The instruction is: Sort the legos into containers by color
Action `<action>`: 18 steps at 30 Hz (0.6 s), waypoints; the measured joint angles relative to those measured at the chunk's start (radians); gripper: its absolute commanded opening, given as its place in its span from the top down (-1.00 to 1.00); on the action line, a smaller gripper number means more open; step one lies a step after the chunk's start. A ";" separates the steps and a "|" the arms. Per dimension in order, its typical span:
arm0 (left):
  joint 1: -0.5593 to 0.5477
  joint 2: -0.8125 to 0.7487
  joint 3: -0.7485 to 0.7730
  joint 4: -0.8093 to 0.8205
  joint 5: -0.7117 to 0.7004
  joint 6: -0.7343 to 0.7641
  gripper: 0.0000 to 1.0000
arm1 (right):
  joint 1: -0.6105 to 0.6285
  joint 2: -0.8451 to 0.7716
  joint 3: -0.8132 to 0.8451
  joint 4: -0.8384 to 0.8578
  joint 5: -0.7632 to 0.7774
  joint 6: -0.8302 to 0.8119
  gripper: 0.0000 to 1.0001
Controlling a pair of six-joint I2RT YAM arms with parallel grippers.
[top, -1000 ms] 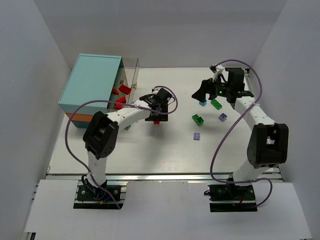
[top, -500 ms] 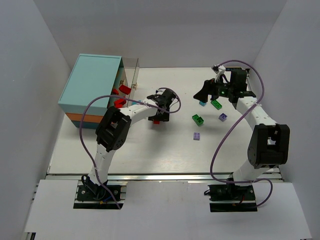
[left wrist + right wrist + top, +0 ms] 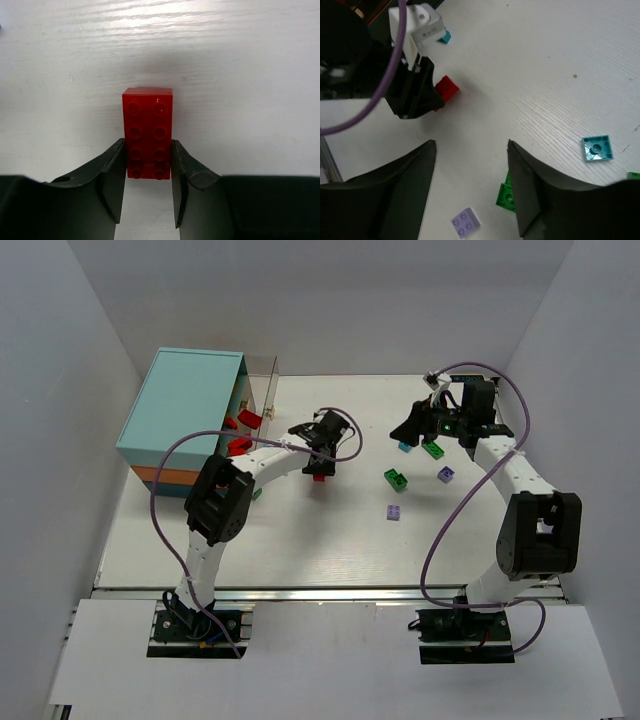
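Note:
A red brick [image 3: 148,132] lies lengthwise between the fingers of my left gripper [image 3: 148,150], which press both of its long sides. In the top view this gripper [image 3: 319,462] is right of the teal-topped cabinet [image 3: 185,410], with the red brick [image 3: 318,477] at its tip. My right gripper [image 3: 408,430] hangs open and empty above the table at the back right. In the right wrist view its jaws [image 3: 471,150] stand wide apart, with a purple brick [image 3: 466,221] and a green brick [image 3: 505,195] below them.
Loose on the table are a cyan brick [image 3: 405,447], three green bricks [image 3: 432,449] [image 3: 396,479] and two purple bricks [image 3: 446,474] [image 3: 394,513]. Red bricks [image 3: 248,420] lie in the clear drawers pulled out of the cabinet. White walls close in the table.
My left gripper has moved a little to the right and farther back, and the red brick went with it. My right gripper has shifted slightly to the right.

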 measured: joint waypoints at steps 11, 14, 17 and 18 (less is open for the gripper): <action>0.075 -0.151 0.467 -0.089 0.069 0.157 1.00 | 0.023 -0.018 -0.034 -0.054 -0.044 -0.086 1.00; 0.151 -0.197 0.524 -0.116 0.051 0.180 1.00 | 0.036 -0.027 -0.046 -0.062 -0.044 -0.105 1.00; 0.228 -0.222 0.528 -0.152 0.021 0.198 0.98 | 0.049 -0.035 -0.047 -0.068 -0.044 -0.117 1.00; 0.251 -0.221 0.528 -0.164 0.009 0.206 0.96 | 0.052 -0.036 -0.048 -0.069 -0.044 -0.121 1.00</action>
